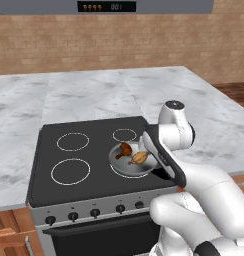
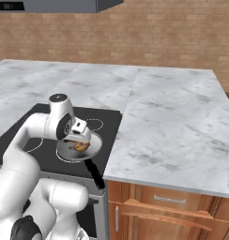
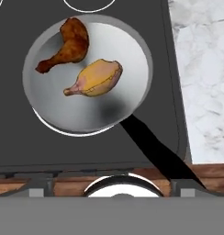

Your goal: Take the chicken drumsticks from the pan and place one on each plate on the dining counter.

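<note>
In the hand view the gripper (image 3: 112, 190) sits at the bottom edge, only the dark finger stubs showing, so I cannot tell whether it is open or closed. Just above it the pan (image 3: 127, 55) fills the upper middle of the frame, its black handle running to the lower right. Inside lie the two chicken drumsticks: the dark reddish-brown one (image 3: 68, 46) at upper left, the golden tan one (image 3: 96, 78) below it, close but apart.

In the left base view the arm's wrist hides the pan's right side (image 1: 119, 162); in the right base view it covers part of the pan (image 2: 69, 151).

The black stovetop (image 1: 69, 150) holds white burner rings, marble counter (image 1: 84, 95) beyond, a brick wall (image 1: 119, 45) farthest.
</note>
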